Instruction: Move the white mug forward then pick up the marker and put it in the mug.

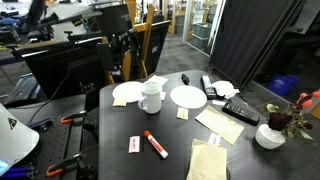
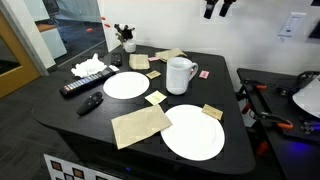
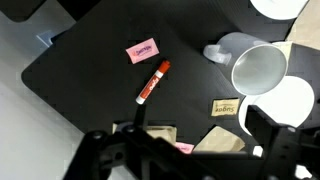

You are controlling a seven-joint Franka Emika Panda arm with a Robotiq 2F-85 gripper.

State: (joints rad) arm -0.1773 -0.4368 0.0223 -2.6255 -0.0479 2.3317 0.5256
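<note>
The white mug [image 1: 151, 97] stands upright between two white plates; it also shows in an exterior view [image 2: 180, 74] and in the wrist view [image 3: 255, 65], where I look down into its empty inside. The red marker [image 1: 156, 144] with a white end lies flat on the black table, also in the wrist view [image 3: 153, 82], apart from the mug. My gripper [image 3: 200, 135] is open and empty, high above the table; its fingers show at the top edge of an exterior view [image 2: 218, 8]. The marker is not visible in that view.
Two flat white plates [image 1: 188, 96] [image 1: 127, 92] flank the mug. A pink card [image 3: 143, 50] lies by the marker. A sugar packet [image 3: 226, 108], brown napkins [image 2: 140, 124], a remote [image 2: 83, 85], a low white bowl [image 1: 269, 136] and flowers [image 1: 283, 120] lie on the table.
</note>
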